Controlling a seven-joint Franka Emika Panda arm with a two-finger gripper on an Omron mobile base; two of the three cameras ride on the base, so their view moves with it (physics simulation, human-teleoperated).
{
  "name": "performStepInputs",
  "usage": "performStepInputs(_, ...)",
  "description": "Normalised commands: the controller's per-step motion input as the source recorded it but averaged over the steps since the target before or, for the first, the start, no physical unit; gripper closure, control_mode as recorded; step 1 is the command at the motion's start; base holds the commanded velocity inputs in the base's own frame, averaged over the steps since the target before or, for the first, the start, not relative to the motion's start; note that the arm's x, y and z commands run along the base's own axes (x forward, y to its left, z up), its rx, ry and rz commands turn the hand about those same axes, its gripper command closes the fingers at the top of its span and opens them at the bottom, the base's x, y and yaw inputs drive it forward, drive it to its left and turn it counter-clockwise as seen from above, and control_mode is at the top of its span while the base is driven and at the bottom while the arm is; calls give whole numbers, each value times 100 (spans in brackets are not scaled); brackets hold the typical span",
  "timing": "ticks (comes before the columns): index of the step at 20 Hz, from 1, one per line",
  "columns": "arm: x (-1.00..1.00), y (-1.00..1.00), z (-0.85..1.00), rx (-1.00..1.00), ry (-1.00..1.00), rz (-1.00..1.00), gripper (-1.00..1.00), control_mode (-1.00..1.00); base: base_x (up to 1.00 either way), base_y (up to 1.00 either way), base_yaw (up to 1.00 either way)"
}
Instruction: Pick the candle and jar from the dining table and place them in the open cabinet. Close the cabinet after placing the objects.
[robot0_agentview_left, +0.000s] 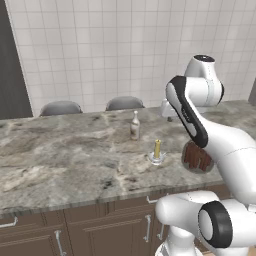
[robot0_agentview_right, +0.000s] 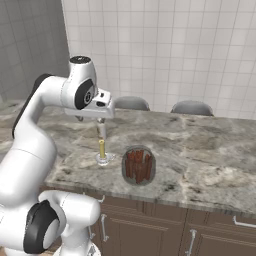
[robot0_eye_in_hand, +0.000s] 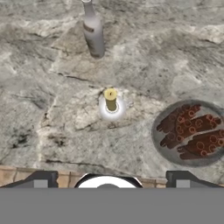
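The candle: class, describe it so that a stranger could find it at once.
On the long grey-brown marble dining table, near its front edge, stands a short yellow stick candle on a small round clear holder. It stands between a taller whitish bottle and a squat reddish-brown ribbed jar.

candle (robot0_eye_in_hand: 110, 99) upright beside jar (robot0_eye_in_hand: 189, 133)

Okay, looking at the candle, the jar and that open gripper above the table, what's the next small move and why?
Probably lower the gripper straight down toward the candle. In the hand view the candle stands upright almost centred between the open fingertips, the jar sits off to one side and the bottle stands farther away, so the way down looks free. Nothing is held yet.
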Motion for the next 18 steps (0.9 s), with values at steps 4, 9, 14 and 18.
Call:
performStepInputs(4, -2, -25, -14, 0, 0, 2, -100, -100, 0, 0, 0)
performStepInputs(9, -5, -31, -19, 5, 0, 5, -100, -100, 0, 0, 0)
performStepInputs(14, -7, -28, -26, 4, 0, 7, -100, -100, 0, 0, 0)
performStepInputs(18, -1, -25, -33, 0, 0, 7, -100, -100, 0, 0, 0)
